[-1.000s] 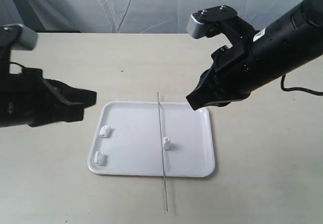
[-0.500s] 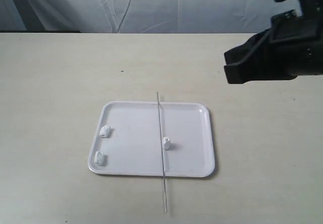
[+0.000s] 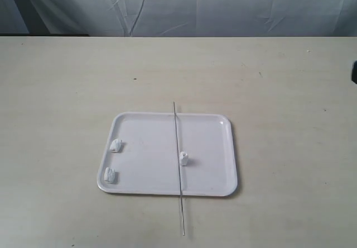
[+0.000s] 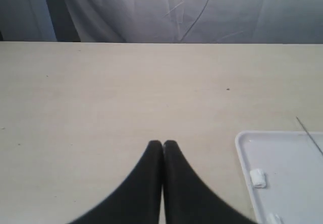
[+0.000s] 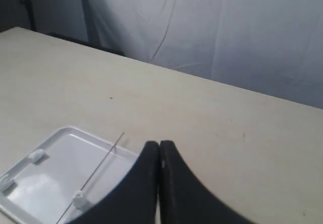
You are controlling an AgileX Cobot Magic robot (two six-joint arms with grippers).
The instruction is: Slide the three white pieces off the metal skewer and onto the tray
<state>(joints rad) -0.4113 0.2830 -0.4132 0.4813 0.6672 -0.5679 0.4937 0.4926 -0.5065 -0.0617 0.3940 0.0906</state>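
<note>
The white tray (image 3: 206, 126) lies mid-table. The thin metal skewer (image 3: 178, 158) rests across it, one end past the far rim, the other on the table in front. One white piece (image 3: 184, 158) sits on the tray beside the skewer; whether it is still threaded I cannot tell. Two more white pieces (image 3: 116, 145) (image 3: 110, 175) lie loose near the tray's left rim. Both arms are out of the exterior view, except a dark sliver at the right edge. My left gripper (image 4: 162, 144) is shut and empty, left of the tray (image 4: 282, 158). My right gripper (image 5: 159, 145) is shut and empty, beside the tray (image 5: 55, 178) and skewer (image 5: 103, 161).
A pale wooden table (image 3: 67, 91) spreads around the tray. A white cloth backdrop (image 3: 223, 8) hangs behind the far edge. A small dark speck (image 3: 135, 80) marks the tabletop.
Both arms have withdrawn from the exterior view: the left first, then the right, up and to the right. Tray, skewer and pieces have not moved.
</note>
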